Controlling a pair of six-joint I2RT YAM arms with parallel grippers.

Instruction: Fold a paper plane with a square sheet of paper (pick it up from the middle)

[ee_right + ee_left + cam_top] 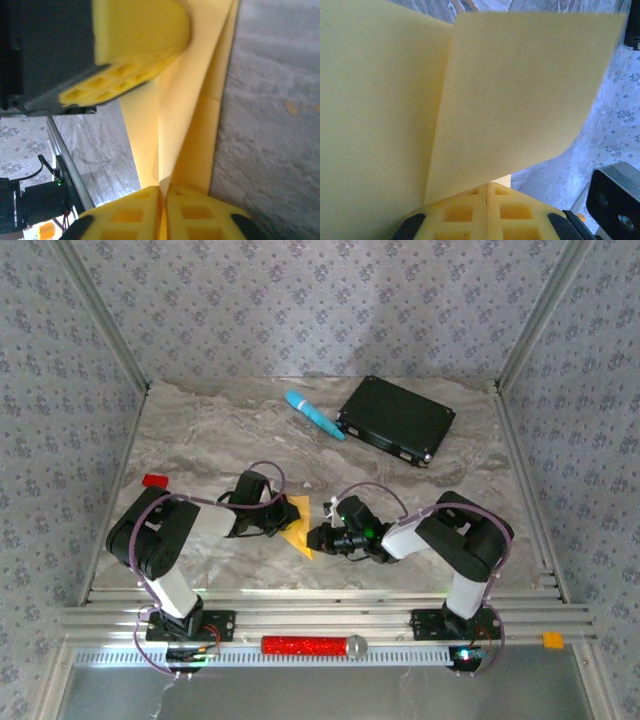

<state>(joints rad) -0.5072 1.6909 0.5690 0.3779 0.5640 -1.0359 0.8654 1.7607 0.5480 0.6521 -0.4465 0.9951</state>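
Square sheet of paper (297, 525), already creased, sits toward 6 o'clock of the table (200, 440), between the two arms. Thin, light and limp, it would likely buckle or tear under a tug, so it is best held close to a crease. Left gripper (486, 197), at the sheet's 9 o'clock, presses its pads together on it. At 3 o'clock the right gripper (161, 197) straddles a folded edge.

Black box (397, 418) beside blue cylinder (314, 414); red block (154, 481) left edge.
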